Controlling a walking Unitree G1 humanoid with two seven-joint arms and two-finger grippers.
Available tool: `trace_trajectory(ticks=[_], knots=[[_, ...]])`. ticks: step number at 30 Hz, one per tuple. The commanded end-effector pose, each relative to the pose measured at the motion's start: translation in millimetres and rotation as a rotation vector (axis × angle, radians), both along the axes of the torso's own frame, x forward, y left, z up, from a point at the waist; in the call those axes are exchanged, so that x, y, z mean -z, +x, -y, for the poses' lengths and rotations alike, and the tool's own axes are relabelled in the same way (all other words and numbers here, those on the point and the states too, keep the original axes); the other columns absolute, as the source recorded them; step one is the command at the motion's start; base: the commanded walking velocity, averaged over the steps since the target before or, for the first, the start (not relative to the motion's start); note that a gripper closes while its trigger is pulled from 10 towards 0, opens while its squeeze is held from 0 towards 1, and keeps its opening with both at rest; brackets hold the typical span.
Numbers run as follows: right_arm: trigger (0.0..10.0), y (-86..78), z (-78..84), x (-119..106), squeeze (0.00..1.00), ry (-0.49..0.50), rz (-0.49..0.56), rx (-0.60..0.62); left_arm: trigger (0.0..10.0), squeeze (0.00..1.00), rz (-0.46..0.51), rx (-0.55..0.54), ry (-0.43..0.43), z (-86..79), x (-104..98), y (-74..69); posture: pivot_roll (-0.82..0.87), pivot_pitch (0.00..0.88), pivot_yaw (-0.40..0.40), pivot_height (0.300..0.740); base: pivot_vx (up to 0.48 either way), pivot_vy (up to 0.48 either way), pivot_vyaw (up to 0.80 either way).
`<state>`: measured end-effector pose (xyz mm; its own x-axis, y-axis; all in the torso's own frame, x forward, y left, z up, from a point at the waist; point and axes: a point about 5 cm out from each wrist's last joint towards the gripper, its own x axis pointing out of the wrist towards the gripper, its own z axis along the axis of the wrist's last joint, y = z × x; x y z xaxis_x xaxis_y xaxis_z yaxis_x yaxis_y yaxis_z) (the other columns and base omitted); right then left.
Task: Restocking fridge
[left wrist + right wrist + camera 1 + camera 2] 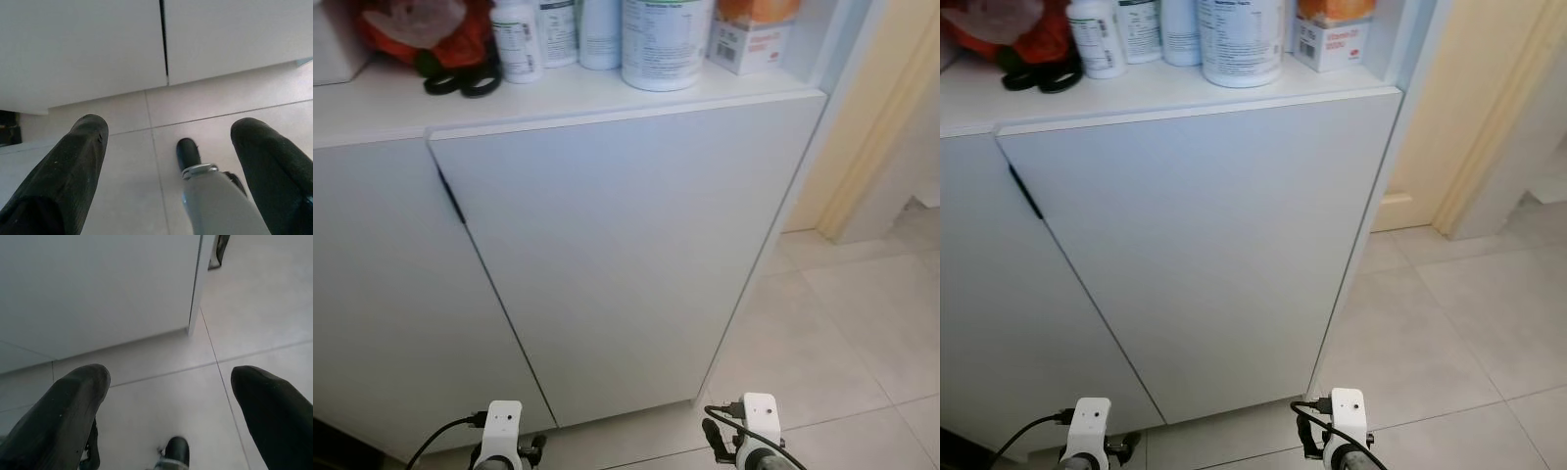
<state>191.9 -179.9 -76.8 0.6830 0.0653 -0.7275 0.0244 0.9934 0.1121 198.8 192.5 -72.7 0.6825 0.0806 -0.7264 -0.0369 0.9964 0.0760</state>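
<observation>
A tall white cabinet-style door [626, 255] stands shut in front of me, with a second white panel [382, 294] to its left. A dark gap with a short black notch [450, 196] runs between them. Both arms hang low, their white wrists [499, 431] [759, 426] at the bottom of the eye views. My left gripper [168, 129] is open over the tiled floor near the seam between the panels, holding nothing. My right gripper [171, 377] is open too, empty, near the door's lower right corner [193, 328].
On the white counter [558, 98] above the door stand several white bottles, a large jar [666, 39], a small box [749, 39] and a red-orange bag [421, 29]. A beige door frame [871, 127] rises at the right. Light floor tiles [832, 333] spread to the right.
</observation>
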Motion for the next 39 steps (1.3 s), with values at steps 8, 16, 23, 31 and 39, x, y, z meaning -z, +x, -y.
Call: trace_trajectory(ticks=[8, 16, 23, 31, 39], knots=[[10.0, 26.6, 17.3, -18, 0.0, 0.0, 0.103, 0.047, 10.0, 0.0, 0.035, -0.082, 0.007, -12.0, -13, 21.0, -0.22, 0.098, 0.076, 0.74, 0.0, 0.0, 0.0], [10.0, 22.6, 20.7, -15, 0.0, -0.009, 0.071, 0.109, 10.0, 0.0, -0.039, 0.115, 0.065, -5.5, -3, 5.9, -0.24, 0.003, 0.07, 0.74, 0.0, 0.0, 0.0], [10.0, 30.4, 23.3, -20, 0.0, -0.022, 0.073, 0.101, 10.0, 0.0, -0.051, 0.062, 0.057, -5.9, -1, 2.8, -0.22, 0.03, 0.019, 0.74, 0.0, 0.0, 0.0], [10.0, 46.3, 30.9, -31, 0.0, -0.052, 0.107, 0.074, 10.0, 0.0, -0.072, 0.103, 0.032, 17.6, 3, 2.9, -0.21, 0.051, -0.025, 0.74, 0.0, 0.0, 0.0], [10.0, 51.2, 35.4, -35, 0.0, -0.06, 0.115, 0.086, 10.0, 0.0, -0.087, 0.11, 0.024, 23.9, 5, 1.1, -0.19, 0.042, -0.005, 0.74, 0.0, 0.0, 0.0]])
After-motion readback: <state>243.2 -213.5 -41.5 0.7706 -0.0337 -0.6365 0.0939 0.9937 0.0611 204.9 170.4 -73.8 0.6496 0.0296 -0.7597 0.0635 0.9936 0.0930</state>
